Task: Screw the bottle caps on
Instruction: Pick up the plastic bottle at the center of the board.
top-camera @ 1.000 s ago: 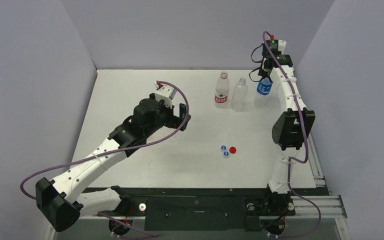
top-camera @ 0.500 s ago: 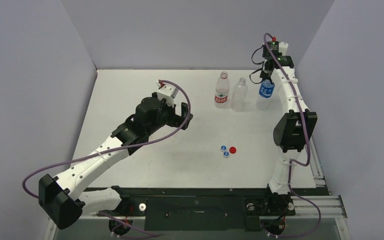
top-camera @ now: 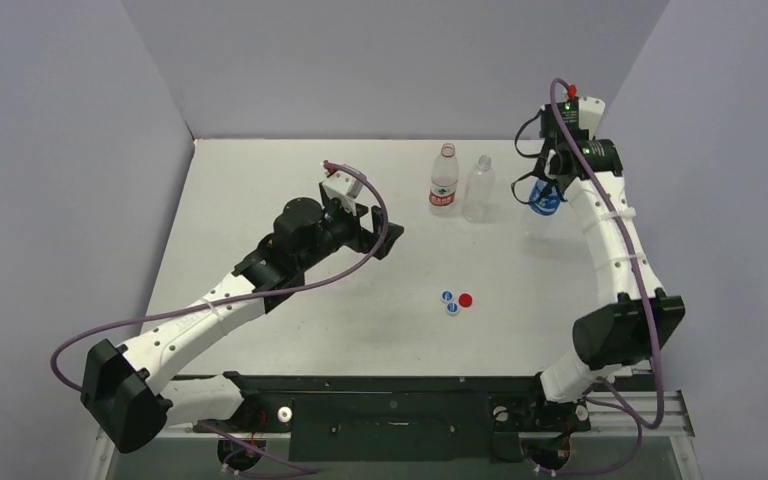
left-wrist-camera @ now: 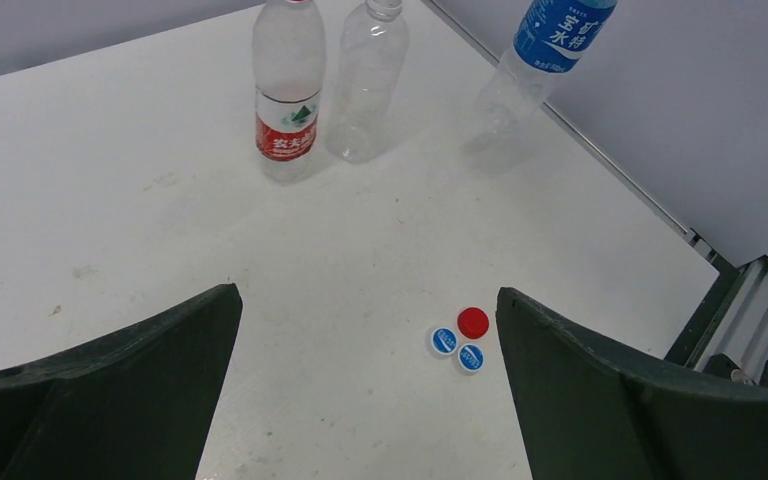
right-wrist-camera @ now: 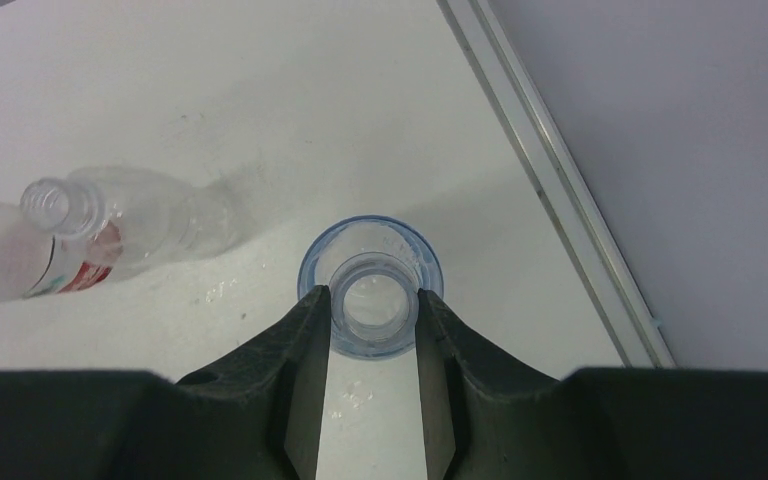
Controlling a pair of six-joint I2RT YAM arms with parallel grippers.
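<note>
**Bottle gripped by the neck, caps loose at mid-counter**

On the white counter (top-camera: 260, 330), the right arm (top-camera: 610, 235) reaches to the far right edge. Its right gripper (right-wrist-camera: 372, 300) is pinched on the open neck of the blue-labelled bottle (top-camera: 543, 198), which leans in the left wrist view. The hold looks meant to carry the bottle to the left gripper. The left arm (top-camera: 210, 305) stretches toward the middle with the left gripper (left-wrist-camera: 368, 293) spread wide and empty, likely to take the bottle from the right gripper. A red-labelled bottle (top-camera: 443, 185) and a clear bottle (top-camera: 477, 190) stand upright side by side at the back, well apart from the caps. The red cap (top-camera: 466, 299) and two blue-and-white caps (top-camera: 449, 302) sit clustered, touching or nearly so. No fourth cap is visible.
</note>
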